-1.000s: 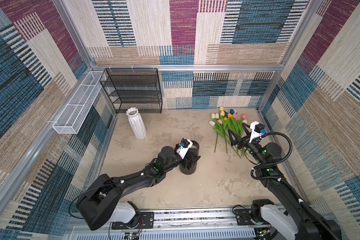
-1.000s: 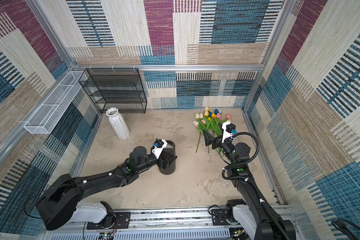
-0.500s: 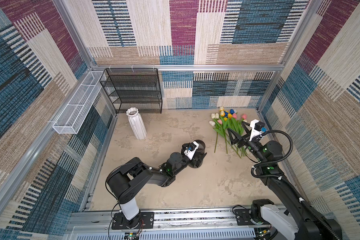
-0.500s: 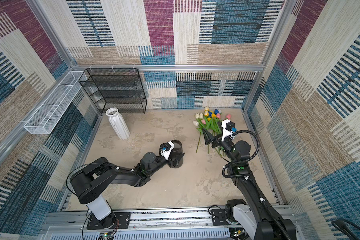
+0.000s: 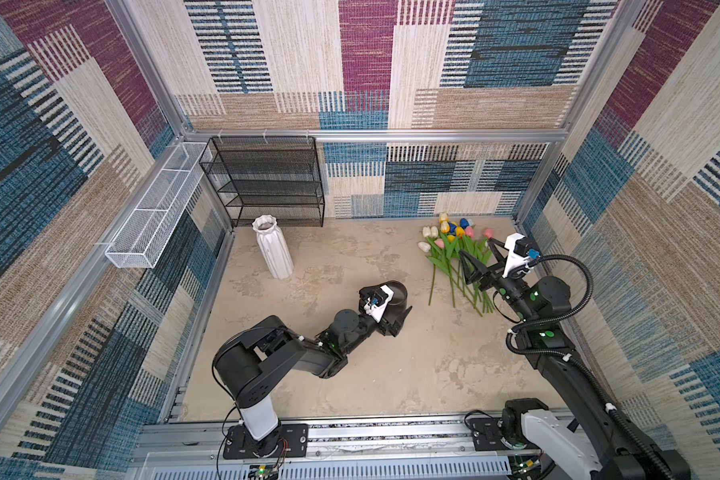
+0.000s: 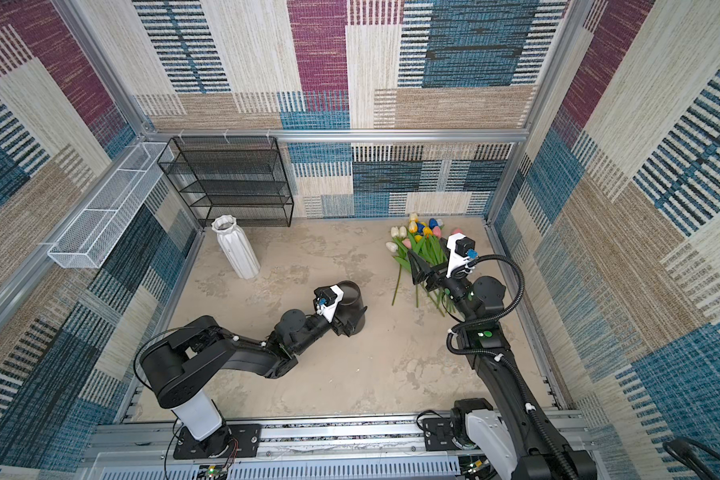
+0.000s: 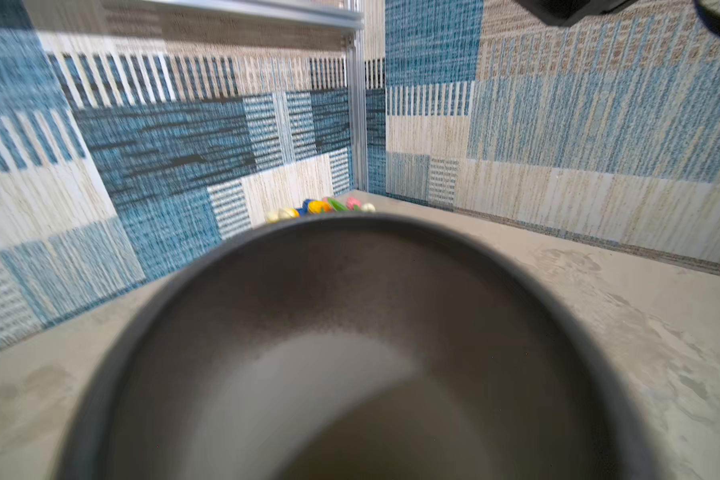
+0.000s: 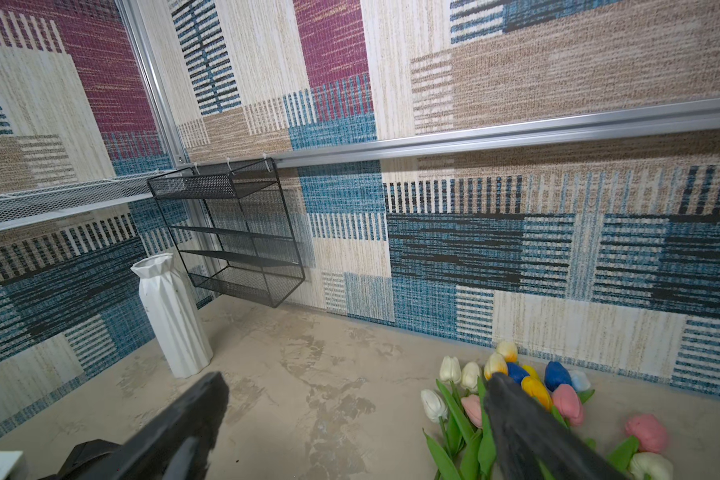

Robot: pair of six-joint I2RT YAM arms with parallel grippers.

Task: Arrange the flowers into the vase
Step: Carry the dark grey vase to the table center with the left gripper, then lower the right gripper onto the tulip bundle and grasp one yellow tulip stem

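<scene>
**A:** Where are the flowers?

**B:** The flowers [image 5: 449, 245] lie in a bunch on the surface [image 5: 350, 257] in the far right corner. Their heads point toward the back wall and their green stems toward the front. The right wrist view shows them [image 8: 516, 382] with white, cream, yellow, blue and pink heads.

**A:** And the white vase?

**B:** The white vase [image 5: 273, 249] stands upright at the far left, just in front of the black wire rack [image 5: 267, 183]. It is well apart from the bunch.

**A:** What is the left arm doing?

**B:** The left arm [image 5: 287, 353] reaches to the middle of the surface, where a black pot [image 5: 395, 286] stands between vase and flowers. The left jaws sit on either side of the pot, and one tip pokes out beside its wall in both top views. I cannot tell whether they press on it or only flank it. In the left wrist view the pot's round mouth [image 7: 350, 332] fills most of the picture, blurred. A few flower heads [image 7: 321, 205] show over its far rim.

**A:** The right jaws?

**B:** They are spread wide with nothing between them, at the end of the right arm [image 5: 549, 299]. They hover over the leaves and stems of the bunch, pointing toward the back wall. In the right wrist view one jaw crosses in front of the flower heads and the other hangs over bare surface.
</scene>
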